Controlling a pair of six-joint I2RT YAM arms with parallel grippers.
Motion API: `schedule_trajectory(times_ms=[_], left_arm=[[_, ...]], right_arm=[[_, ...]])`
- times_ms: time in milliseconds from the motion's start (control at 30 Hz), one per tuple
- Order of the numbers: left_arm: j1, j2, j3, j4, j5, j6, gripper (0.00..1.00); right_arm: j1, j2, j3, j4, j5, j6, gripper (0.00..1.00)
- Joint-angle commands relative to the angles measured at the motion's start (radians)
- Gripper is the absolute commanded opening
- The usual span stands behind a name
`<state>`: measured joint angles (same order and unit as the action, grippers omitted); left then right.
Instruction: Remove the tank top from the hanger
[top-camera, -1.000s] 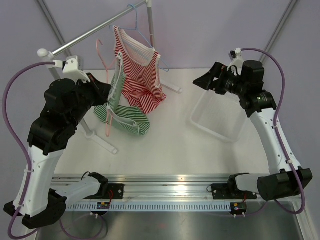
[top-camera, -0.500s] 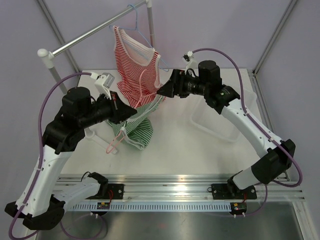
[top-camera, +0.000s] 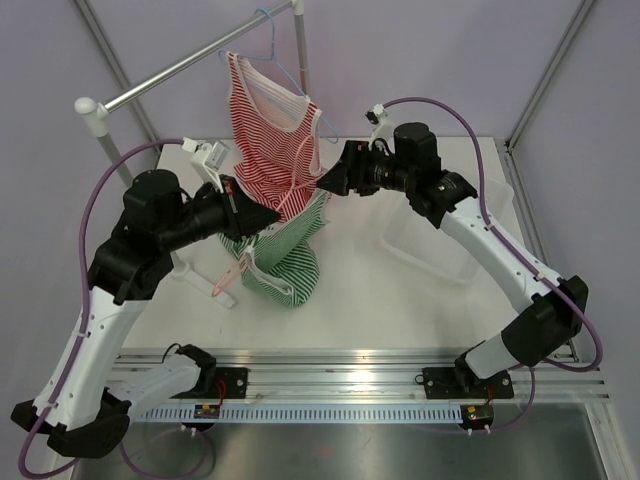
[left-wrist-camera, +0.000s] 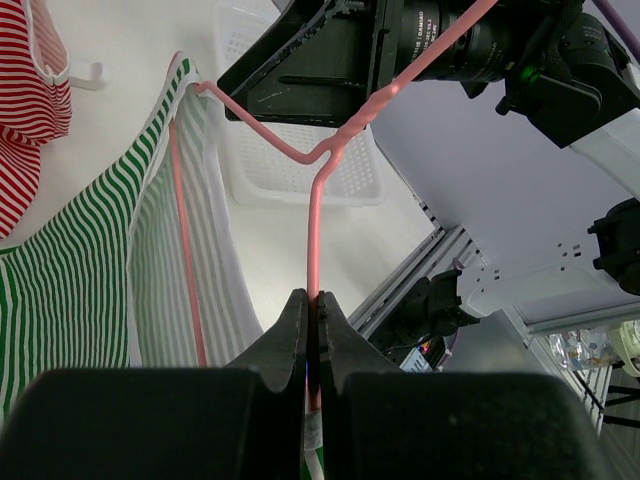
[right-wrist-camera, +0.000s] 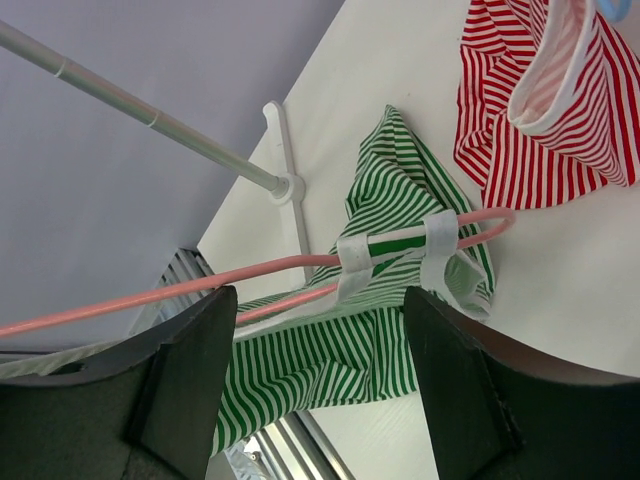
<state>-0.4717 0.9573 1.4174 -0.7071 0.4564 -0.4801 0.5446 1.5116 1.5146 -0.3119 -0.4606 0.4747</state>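
Note:
A green-and-white striped tank top hangs from a pink wire hanger, its lower part resting on the table. My left gripper is shut on the hanger's wire, which runs up between its closed jaws. The top drapes to the left in that view. My right gripper is open and empty, just right of the hanger's upper end. In the right wrist view its spread jaws frame the hanger, with a white-edged strap looped over it and the green top below.
A red-and-white striped tank top hangs on a blue hanger from the rack's rail; it also shows in the right wrist view. The rack's foot lies on the table. A white basket stands at the right.
My right arm swung from over the basket to the hanger's upper end. My left gripper carried the hanger and green top right and down from the rail.

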Motion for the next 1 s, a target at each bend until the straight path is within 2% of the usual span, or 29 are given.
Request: schedule_trajectory(times_ms=[0,100,133,233,433,600,967], left_arm=[[-0.004,0.008,0.031,0.087,0.031,0.001,0.0],[-0.004,0.02,0.046,0.058,0.002,0.029,0.0],[-0.004,0.021,0.048,0.052,-0.004,0.032,0.0],[-0.004,0.027,0.057,0.047,-0.004,0.041,0.0],[-0.004,0.031,0.061,0.078,0.028,0.014,0.0],[-0.004,0.026,0.064,0.078,0.019,0.008,0.0],[-0.004,0.032,0.083,0.06,-0.036,-0.002,0.0]], right_arm=[[0.006,-0.05,-0.02,0.031,0.056,-0.025,0.75],[0.006,-0.057,-0.025,0.034,0.083,-0.027,0.77],[0.006,-0.057,-0.024,0.033,0.085,-0.028,0.82],[0.006,-0.056,-0.033,0.043,0.091,-0.025,0.83],[0.006,-0.036,-0.039,0.074,0.091,-0.019,0.75],[0.006,-0.021,-0.03,0.079,0.077,-0.031,0.6],[0.006,-0.024,-0.054,0.1,0.06,-0.03,0.59]])
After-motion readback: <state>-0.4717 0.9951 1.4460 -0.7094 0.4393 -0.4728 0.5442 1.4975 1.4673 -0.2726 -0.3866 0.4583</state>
